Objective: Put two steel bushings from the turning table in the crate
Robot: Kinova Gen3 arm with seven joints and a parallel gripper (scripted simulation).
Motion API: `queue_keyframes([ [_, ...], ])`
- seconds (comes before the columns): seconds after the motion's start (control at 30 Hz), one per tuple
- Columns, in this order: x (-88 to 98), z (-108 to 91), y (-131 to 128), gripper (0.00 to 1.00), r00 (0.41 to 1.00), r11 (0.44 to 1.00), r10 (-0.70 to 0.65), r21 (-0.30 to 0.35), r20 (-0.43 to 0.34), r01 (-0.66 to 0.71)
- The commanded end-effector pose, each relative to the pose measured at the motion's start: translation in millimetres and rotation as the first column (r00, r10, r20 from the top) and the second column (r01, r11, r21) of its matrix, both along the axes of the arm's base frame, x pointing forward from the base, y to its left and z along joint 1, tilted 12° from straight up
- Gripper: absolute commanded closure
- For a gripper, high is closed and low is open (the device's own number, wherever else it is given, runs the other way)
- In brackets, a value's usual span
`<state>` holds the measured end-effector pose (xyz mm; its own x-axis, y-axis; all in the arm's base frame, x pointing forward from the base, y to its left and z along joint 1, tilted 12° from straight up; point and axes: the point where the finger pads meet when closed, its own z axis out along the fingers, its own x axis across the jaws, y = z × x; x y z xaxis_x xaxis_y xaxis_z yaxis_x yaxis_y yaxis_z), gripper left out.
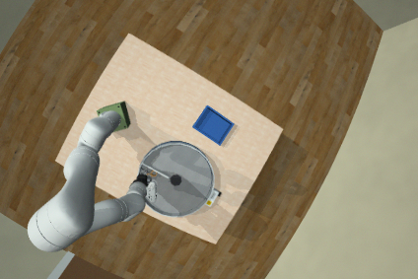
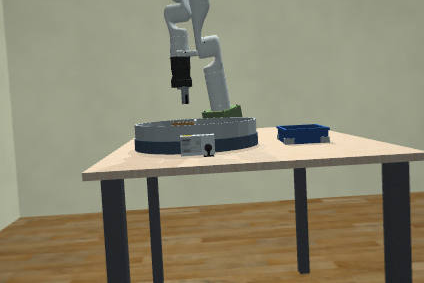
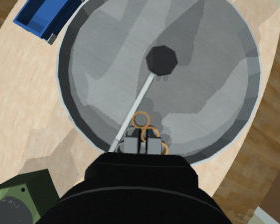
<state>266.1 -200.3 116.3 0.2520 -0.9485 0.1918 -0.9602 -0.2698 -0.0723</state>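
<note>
The round grey turning table (image 1: 176,178) (image 2: 196,135) (image 3: 160,63) has a black hub (image 3: 161,60) and a thin white bar running out to its rim. A few brass-coloured ring bushings (image 3: 144,123) lie near the rim, right under my fingers; they show faintly in the side view (image 2: 182,123). I cannot make out any steel bushing against the grey top. My gripper (image 2: 185,99) (image 3: 143,136) (image 1: 143,178) hangs well above the table's rim. Its fingers are nearly together, with nothing seen between them. The blue crate (image 1: 213,125) (image 2: 303,133) (image 3: 50,6) looks empty.
The arm's green base plate (image 1: 115,113) (image 2: 222,111) sits midway along the table's far edge. A small white control box (image 2: 197,144) is fixed to the turning table's side. The table edge runs close to the turning table.
</note>
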Motion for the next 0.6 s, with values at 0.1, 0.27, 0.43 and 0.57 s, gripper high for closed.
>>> queue_keyframes([
  [0.1, 2.3, -3.5, -4.8, 0.73, 0.973, 0.974, 0.225, -0.023, -0.040, -0.227],
  [0.27, 2.3, -3.5, -4.8, 0.73, 0.973, 0.974, 0.225, -0.023, -0.040, -0.227],
  [0.43, 2.3, -3.5, -4.8, 0.73, 0.973, 0.974, 0.225, -0.023, -0.040, -0.227],
  [0.57, 3.4, -5.0, -6.3, 0.73, 0.945, 0.946, 0.320, -0.031, -0.059, -0.322],
])
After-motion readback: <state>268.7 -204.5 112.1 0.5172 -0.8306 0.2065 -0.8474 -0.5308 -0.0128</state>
